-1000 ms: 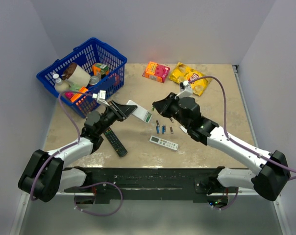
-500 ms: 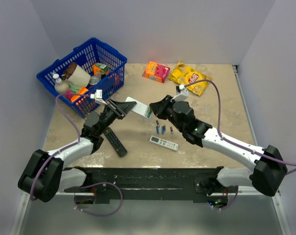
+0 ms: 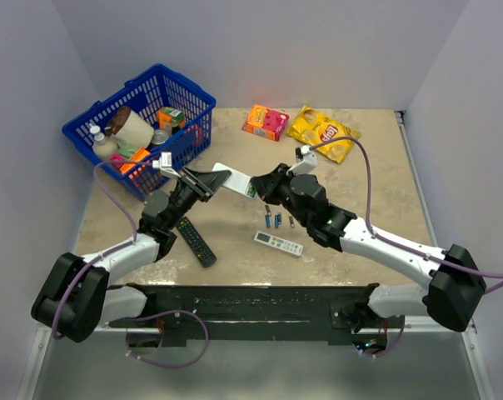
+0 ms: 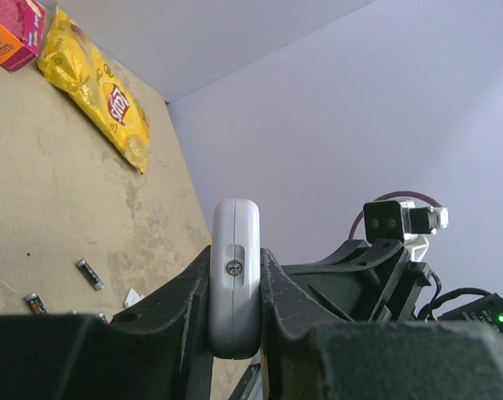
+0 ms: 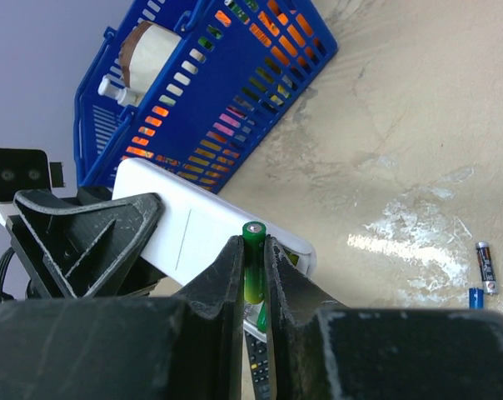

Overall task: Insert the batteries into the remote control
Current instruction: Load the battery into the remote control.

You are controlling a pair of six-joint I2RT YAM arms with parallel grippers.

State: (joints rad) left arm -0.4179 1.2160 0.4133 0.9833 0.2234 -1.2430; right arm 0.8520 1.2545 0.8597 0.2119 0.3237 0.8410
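My left gripper (image 3: 208,183) is shut on the edges of the white remote control (image 3: 232,181) and holds it tilted above the table. In the left wrist view the remote control (image 4: 235,275) stands end-on between the jaws. A green battery (image 5: 253,271) is clamped upright in my shut right gripper (image 5: 252,247), right at the open battery compartment in the back of the remote control (image 5: 197,229), at its end. In the top view the right gripper (image 3: 258,186) sits against that end. Several loose batteries (image 3: 276,221) lie on the table below.
A blue basket (image 3: 139,125) of groceries stands at the back left. A long black remote (image 3: 196,241) and a slim white remote (image 3: 278,243) lie near the front. An orange-pink box (image 3: 265,122) and a yellow chip bag (image 3: 322,132) lie at the back.
My right gripper has moved left with the green battery, up to the end of the remote control. The left gripper has raised the remote slightly.
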